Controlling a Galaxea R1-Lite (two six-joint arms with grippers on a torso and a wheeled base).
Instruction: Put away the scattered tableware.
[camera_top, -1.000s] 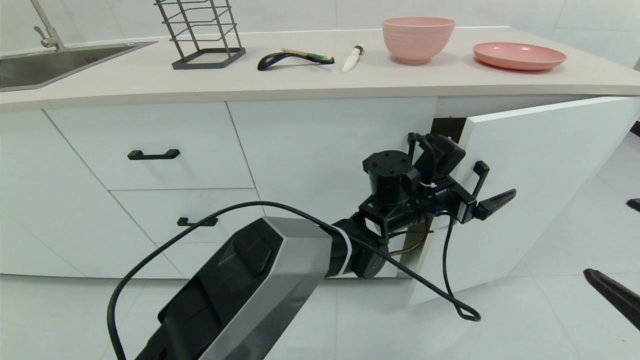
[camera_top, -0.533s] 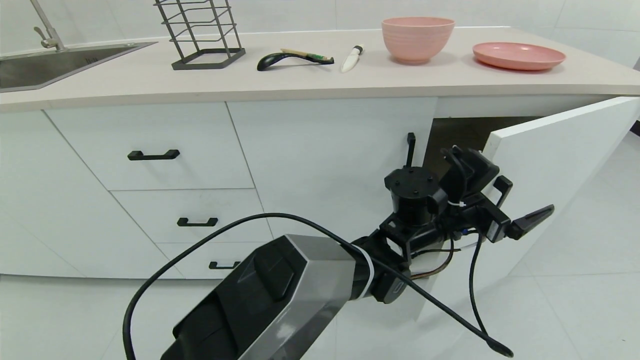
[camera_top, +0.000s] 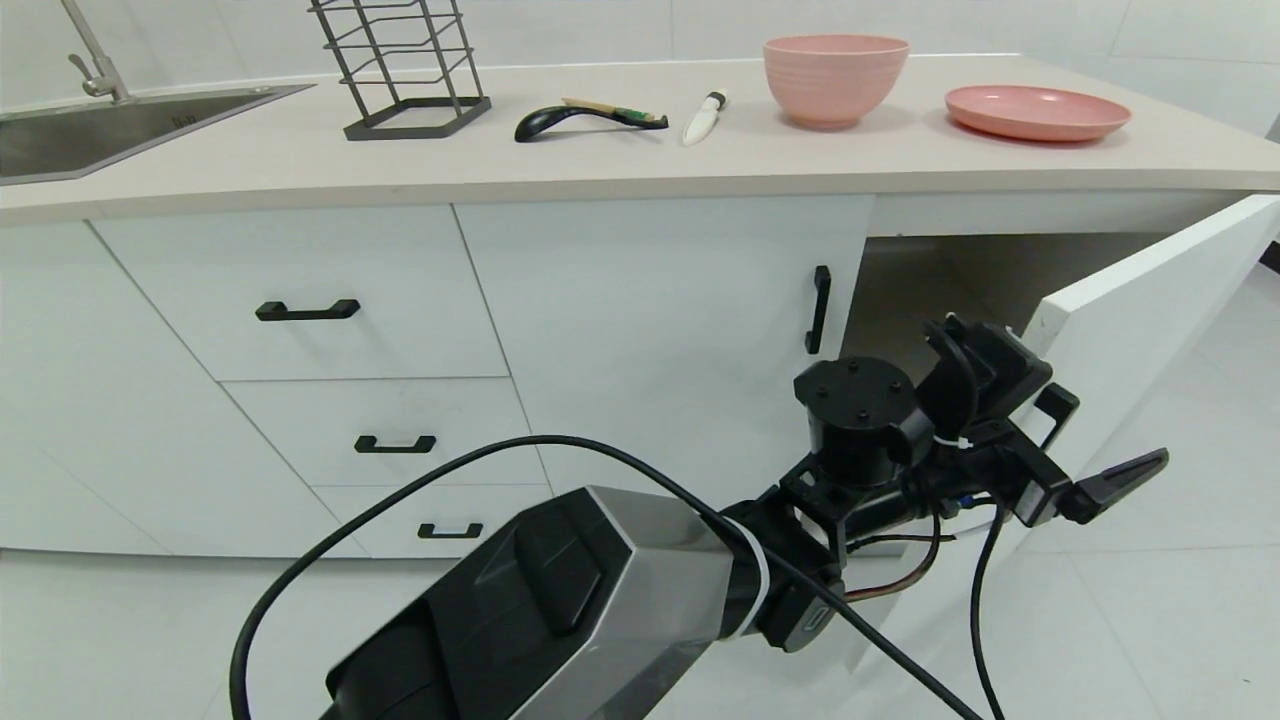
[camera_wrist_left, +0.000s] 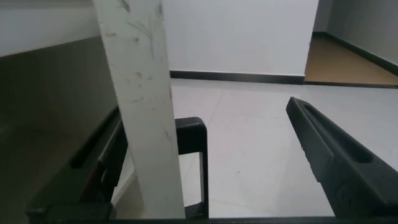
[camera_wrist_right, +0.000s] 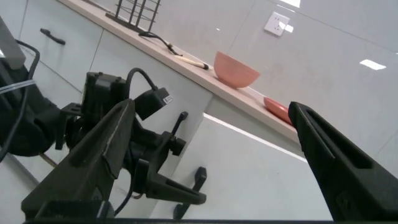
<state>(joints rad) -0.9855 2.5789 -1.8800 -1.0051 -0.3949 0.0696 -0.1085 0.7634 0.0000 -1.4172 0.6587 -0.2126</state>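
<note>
Tableware lies on the tabletop, all of it higher than the open cabinet door. The pink bowl and pink plate sit above the opening the door uncovers. The white knife and black spoon are farther from the door.

The left gripper sits low at the door's free edge. Its jaws are spread wide with that edge and the door handle between them, clamping nothing. The right gripper hangs off the door's outer face, jaws wide apart and empty.

From both grippers the tableware lies upward and beyond the door. With the left busy at the door, the right looks freer to reach the plate and bowl.
</note>
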